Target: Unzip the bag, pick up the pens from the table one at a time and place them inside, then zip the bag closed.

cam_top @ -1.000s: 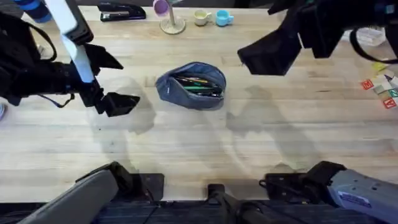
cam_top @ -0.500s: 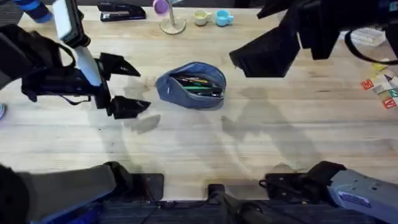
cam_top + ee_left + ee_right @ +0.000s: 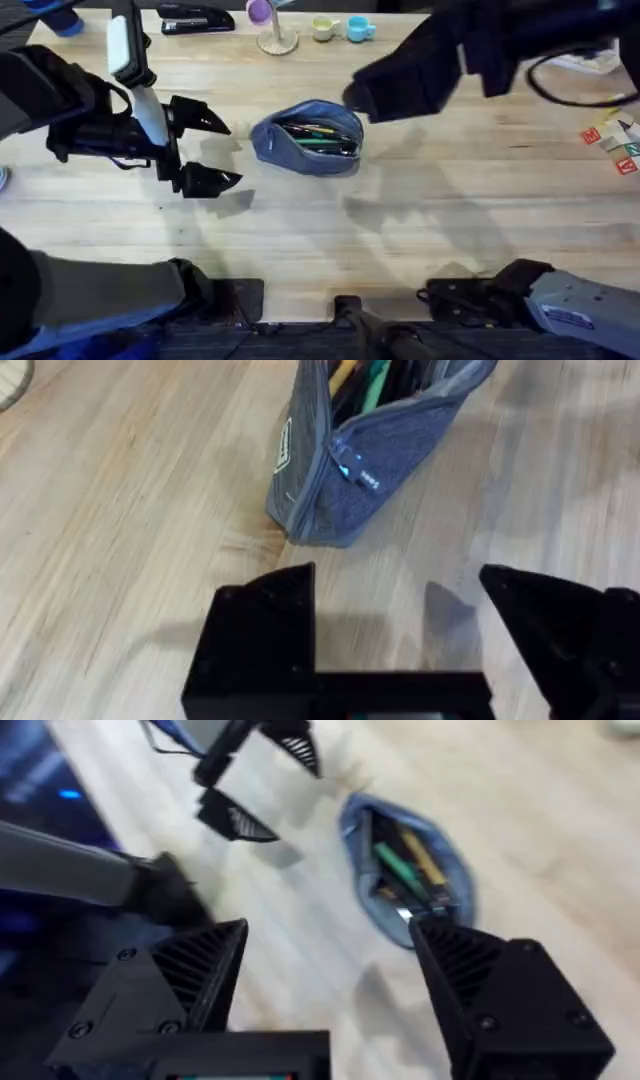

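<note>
So the bag (image 3: 308,137) sits mid-desk, toward the far edge, unzipped, with the pens (image 3: 318,136) already inside, so I'd guess only zipping is left. The left gripper (image 3: 207,150) hangs beside its end, fingers apart, probably lining up for the zipper. The right gripper (image 3: 330,990) hovers above, spread wide too. Its wrist view looks straight into the bag; the left wrist view shows the side seam.

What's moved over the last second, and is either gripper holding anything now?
The left gripper swung toward the bag, open and empty. The right gripper, also open and empty, slid across toward the bag's far side. The bag stayed put, unzipped, with the pens inside.
</note>
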